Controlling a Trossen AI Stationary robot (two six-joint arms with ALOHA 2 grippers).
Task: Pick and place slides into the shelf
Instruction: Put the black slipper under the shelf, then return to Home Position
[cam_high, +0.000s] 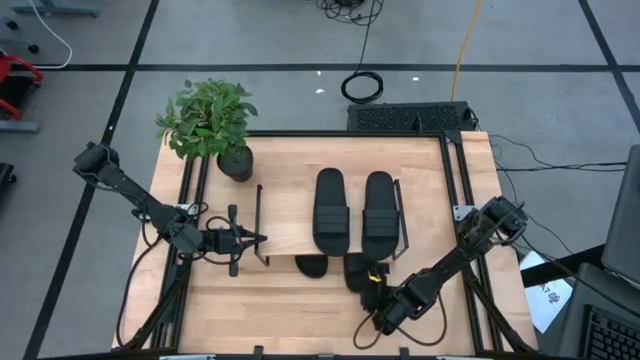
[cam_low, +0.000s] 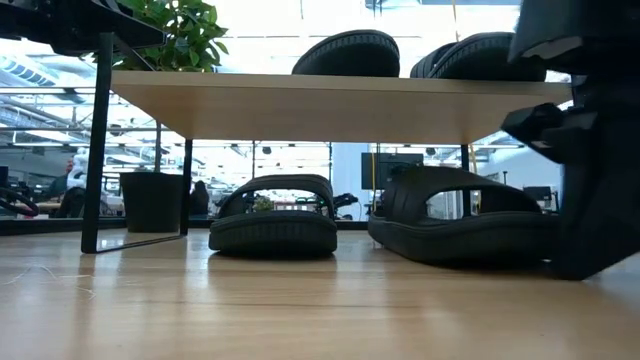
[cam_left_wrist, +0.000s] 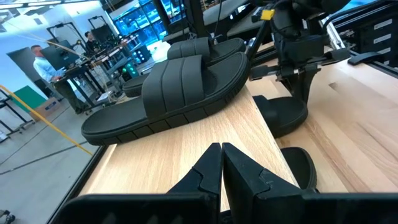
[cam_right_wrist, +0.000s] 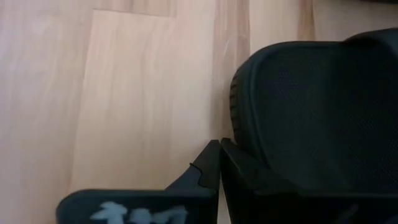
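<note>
Right end effector (cam_high: 372, 296): fingers together, gripping nothing, at the toe of a slide (cam_high: 357, 270) under the shelf (cam_high: 290, 225).
Left end effector (cam_high: 258, 238): fingers together, idle at the shelf's left end.
Slide axis: front to back; right arm nearer.
Other slides: two on top, one (cam_low: 273, 214) below.
Surface: wooden bench (cam_high: 270, 310); plant (cam_high: 210, 120) behind.

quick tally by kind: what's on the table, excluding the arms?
Slides: 4, two on top of the shelf, two under it
Shelf: 1
Potted plant: 1
Total: 6
</note>
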